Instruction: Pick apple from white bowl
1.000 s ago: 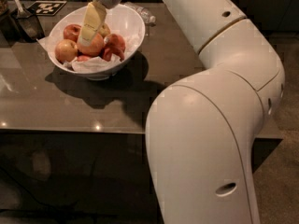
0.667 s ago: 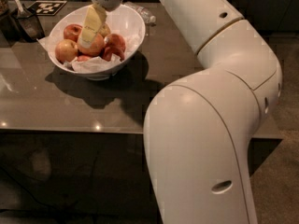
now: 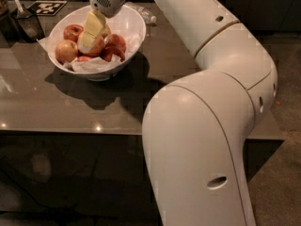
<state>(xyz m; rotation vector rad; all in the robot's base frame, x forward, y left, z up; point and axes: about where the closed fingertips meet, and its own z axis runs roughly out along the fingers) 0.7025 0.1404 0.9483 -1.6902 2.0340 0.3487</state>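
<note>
The white bowl [image 3: 129, 20] stands on the grey table at the upper left, lined with crumpled white paper. Several apples lie in it. The largest apple [image 3: 99, 45], pale orange-pink, lies in the middle of the bowl. My gripper [image 3: 87, 39] reaches down towards the bowl from above and hangs over this apple, covering its left half. A smaller orange-red apple [image 3: 66, 51] lies at the left, and darker red apples [image 3: 116, 44] lie at the right and back.
My white arm [image 3: 211, 102] crosses the right side of the view above the table [image 3: 42, 102]. A dark cup with a utensil [image 3: 28, 22] and a black-and-white marker tag [image 3: 47, 7] sit at the far left. A clear plastic item [image 3: 148, 15] lies behind the bowl.
My gripper has moved lower, towards the middle apple in the bowl, and the arm's lower part has shifted slightly.
</note>
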